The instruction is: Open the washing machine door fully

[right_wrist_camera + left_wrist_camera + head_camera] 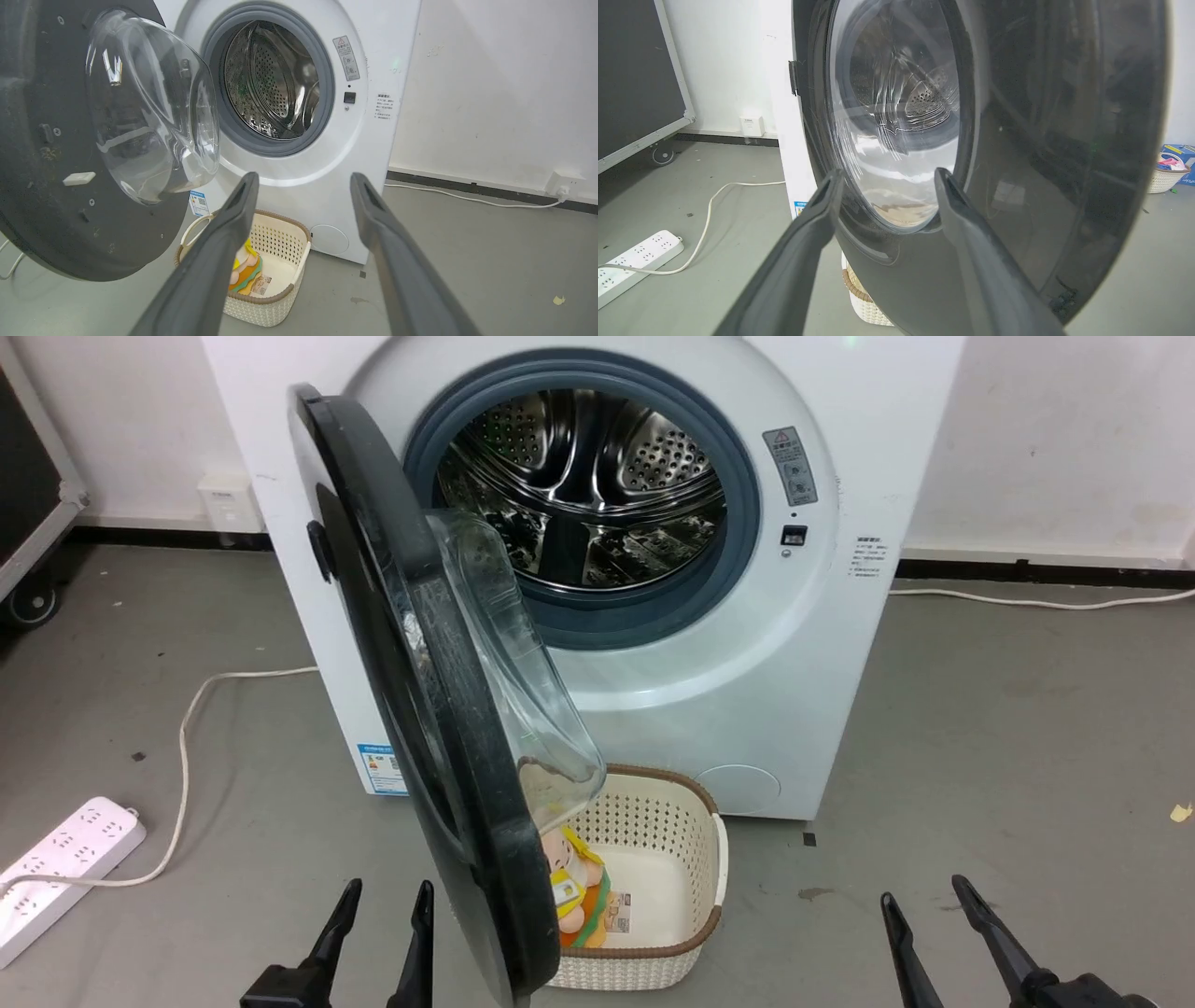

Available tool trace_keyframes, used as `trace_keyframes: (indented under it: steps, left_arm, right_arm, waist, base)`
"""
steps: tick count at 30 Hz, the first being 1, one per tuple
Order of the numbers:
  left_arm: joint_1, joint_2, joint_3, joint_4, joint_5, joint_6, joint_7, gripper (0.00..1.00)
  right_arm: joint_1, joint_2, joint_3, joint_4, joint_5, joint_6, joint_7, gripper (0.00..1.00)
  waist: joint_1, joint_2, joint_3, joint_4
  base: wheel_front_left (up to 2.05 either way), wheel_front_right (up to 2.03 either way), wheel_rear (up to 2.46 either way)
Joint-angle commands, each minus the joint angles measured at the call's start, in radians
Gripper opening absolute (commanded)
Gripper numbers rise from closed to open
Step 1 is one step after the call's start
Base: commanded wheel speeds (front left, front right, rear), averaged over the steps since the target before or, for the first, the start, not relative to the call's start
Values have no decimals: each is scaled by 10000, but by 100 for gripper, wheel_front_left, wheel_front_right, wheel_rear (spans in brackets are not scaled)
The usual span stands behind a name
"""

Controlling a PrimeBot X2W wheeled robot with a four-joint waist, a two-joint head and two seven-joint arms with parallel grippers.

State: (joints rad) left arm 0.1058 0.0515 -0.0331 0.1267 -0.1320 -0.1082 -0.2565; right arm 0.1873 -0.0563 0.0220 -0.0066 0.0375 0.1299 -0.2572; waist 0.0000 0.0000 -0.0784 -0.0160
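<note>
- Head view: the washing machine point(840, 476) stands ahead of me, its steel drum point(583, 485) exposed and, as far as I can see, empty.
- The washing machine door point(471, 756), hinged on my left, stands roughly square to the machine front. It is edge-on to me, with its free edge nearest and its glass bowl bulging toward my right. I judge that the remaining swing runs toward my left.
- A cream basket point(714, 859) sits on the floor just before the machine, partly under the bowl. It holds a plush toy point(574, 887) at its left side and a small card.
- My left gripper point(389, 889), fingers apart and empty, sits just left of the door's free edge and faces the glossy outer face. It is the nearer arm, but it lies in the door's path.
- My right gripper point(924, 891), fingers apart and empty, is well apart on the inner side, where I judge a push would start.
</note>
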Motion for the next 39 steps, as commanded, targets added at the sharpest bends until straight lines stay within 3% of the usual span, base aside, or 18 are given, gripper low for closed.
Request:
trace_keyframes:
  steps: [1,8,9,10,18,25,28,32,34,39]
  left_arm:
    - [121,-2,1,-35,75,7,-53,100]
    - [64,-9,-22,-112,136,31,-53,100]
    - [59,-9,-30,-113,132,29,-53,81]
    - [54,-10,-36,-108,119,25,-53,0]
    - [-90,-11,249,-617,-223,253,-53,0]
    - [-1031,-12,1026,-3420,-699,1102,-53,0]
    - [-1347,-12,991,-4121,-650,1187,-53,0]
    - [-1835,-12,77,-5175,-451,1025,-53,0]
    - [-1851,-12,-215,-5222,-359,956,-53,0]
    - [-1572,-12,-2043,-4699,-236,690,17,0]
  right_arm:
    - [98,54,32,-62,95,8,-44,100]
    - [19,58,-33,-111,340,8,-45,100]
    - [10,58,-32,-121,361,8,-45,100]
    - [3,59,-28,-131,376,8,-45,100]
    - [-1,59,-5,-127,446,8,-45,100]
    - [-12,60,-34,-67,564,8,-45,100]
    - [-20,60,-22,-44,588,8,-45,100]
    - [-18,60,65,44,630,8,-45,100]
    - [-17,60,87,58,639,8,-45,100]
    - [-9,60,74,123,837,8,-45,100]
  waist:
    - [0,0,3,52]
    - [0,0,-9,190]
    - [0,0,-9,198]
    - [0,0,-6,204]
    - [0,0,13,224]
    - [0,0,69,266]
    - [0,0,75,263]
    - [0,0,59,227]
    - [0,0,53,213]
    - [0,0,32,157]
  base:
    - [0,0,0]
    - [0,0,0]
    - [0,0,0]
    - [0,0,0]
    - [0,0,0]
    - [0,0,0]
    - [0,0,0]
    - [0,0,0]
    - [0,0,0]
    - [0,0,0]
